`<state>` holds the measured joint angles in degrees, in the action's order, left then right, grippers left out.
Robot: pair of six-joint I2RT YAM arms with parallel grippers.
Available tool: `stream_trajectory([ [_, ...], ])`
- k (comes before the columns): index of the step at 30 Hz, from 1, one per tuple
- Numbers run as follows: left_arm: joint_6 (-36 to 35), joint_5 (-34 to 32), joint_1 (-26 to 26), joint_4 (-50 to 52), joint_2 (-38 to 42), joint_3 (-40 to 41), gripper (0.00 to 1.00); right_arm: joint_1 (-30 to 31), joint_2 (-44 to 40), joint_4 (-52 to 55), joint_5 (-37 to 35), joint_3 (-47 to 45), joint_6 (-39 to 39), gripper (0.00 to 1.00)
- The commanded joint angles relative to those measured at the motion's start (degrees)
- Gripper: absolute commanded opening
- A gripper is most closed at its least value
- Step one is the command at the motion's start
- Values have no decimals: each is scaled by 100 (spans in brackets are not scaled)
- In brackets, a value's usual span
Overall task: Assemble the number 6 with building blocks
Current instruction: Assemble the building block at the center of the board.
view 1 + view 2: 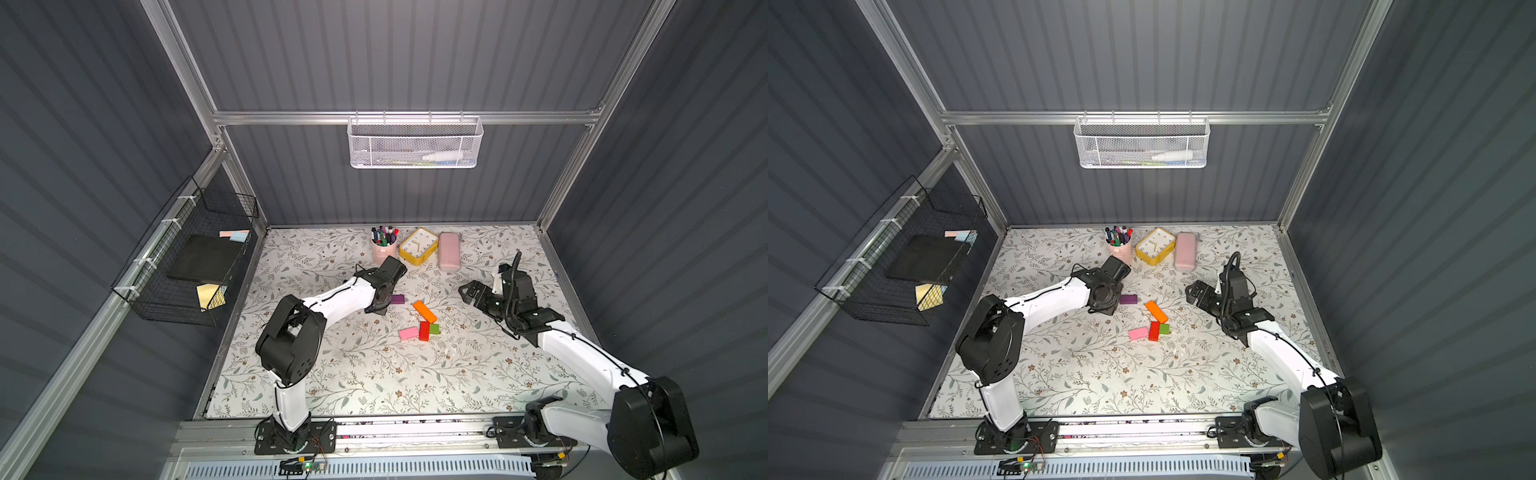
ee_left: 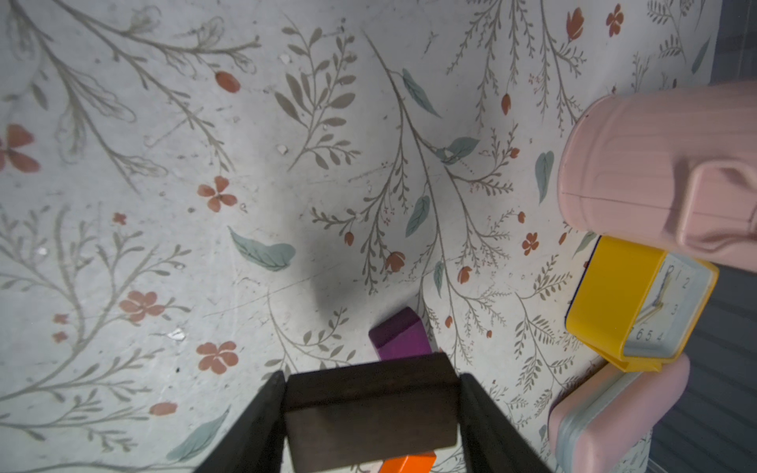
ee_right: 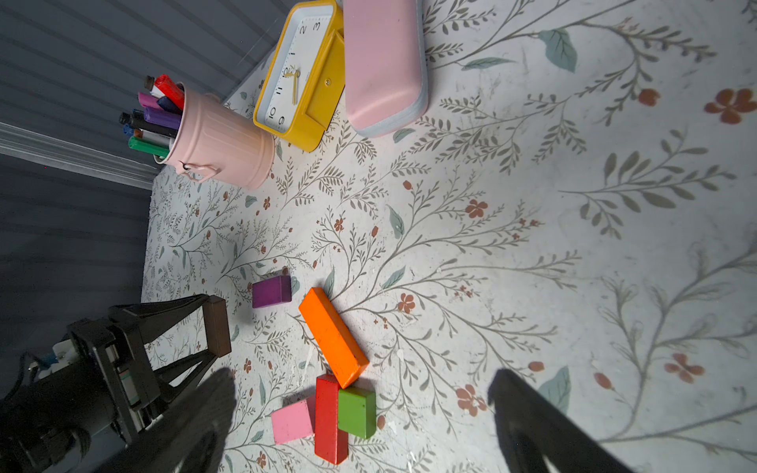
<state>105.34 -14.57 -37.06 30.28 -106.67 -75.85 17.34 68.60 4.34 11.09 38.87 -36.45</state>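
The left pincer [image 2: 370, 376] pinches the brown block [image 2: 368, 413] by its two ends. The purple block [image 3: 271, 291] lies just beside its tips. The right pincer [image 1: 467, 291] is spread wide and holds nothing. The orange bar [image 3: 334, 338], red [image 3: 329, 417], green [image 3: 357, 411] and pink [image 3: 291, 422] blocks lie clustered on the table [image 3: 532, 245] between the two pincers.

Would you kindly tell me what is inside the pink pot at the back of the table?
Marker pens stand bunched in the pink pot, caps up: red, purple, green, black and blue. Its wall hides their lower ends and the pot's bottom.
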Motion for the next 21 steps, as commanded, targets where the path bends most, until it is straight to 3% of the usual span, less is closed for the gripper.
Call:
stream_trajectory([
  [1,461,-88,50,205,-108,-194,51,-20,-7,76,-76,15,-3,98],
  [10,840,100,231,426,-189,-222,51,-20,56,184,-103,120,50,98],
  [21,625,537,445,584,-512,-455,51,-34,52,217,-144,165,65,98],
])
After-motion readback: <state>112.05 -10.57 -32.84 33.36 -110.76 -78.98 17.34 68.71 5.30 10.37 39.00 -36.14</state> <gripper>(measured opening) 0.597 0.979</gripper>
